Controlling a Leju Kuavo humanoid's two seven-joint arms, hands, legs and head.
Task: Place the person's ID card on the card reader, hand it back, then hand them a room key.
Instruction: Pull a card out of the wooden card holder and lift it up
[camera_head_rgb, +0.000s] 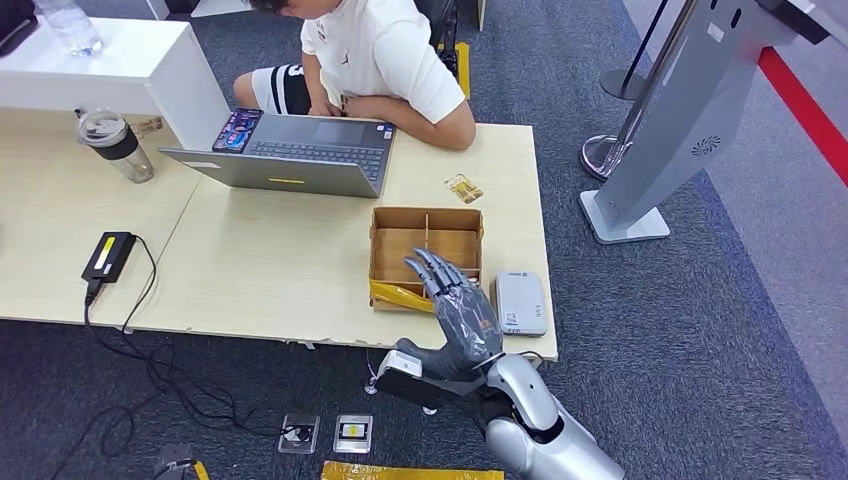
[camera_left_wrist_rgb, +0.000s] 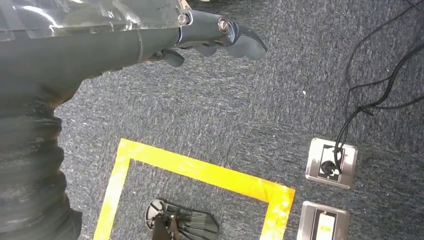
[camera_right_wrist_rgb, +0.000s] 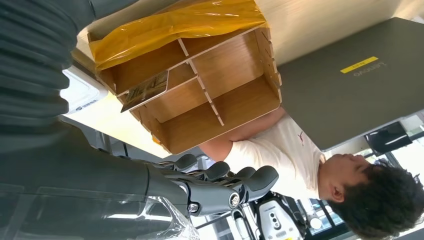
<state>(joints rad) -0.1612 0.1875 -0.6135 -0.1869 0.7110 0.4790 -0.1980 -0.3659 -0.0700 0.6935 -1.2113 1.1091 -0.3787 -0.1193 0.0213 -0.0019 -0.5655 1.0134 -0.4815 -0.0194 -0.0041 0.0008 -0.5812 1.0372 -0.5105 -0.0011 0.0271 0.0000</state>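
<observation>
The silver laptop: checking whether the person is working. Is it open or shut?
Open: the silver laptop has its keyboard exposed toward the person and its lid raised.

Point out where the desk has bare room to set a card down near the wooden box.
Bare tabletop lies between the laptop and the wooden box, running toward the charger. A narrower strip lies beyond the box around the gold card. It is crowded at the near right corner: card reader and right robot hand.

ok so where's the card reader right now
In the head view the white card reader lies near the table's front right corner, just right of the wooden box, beside the raised right hand.
</observation>
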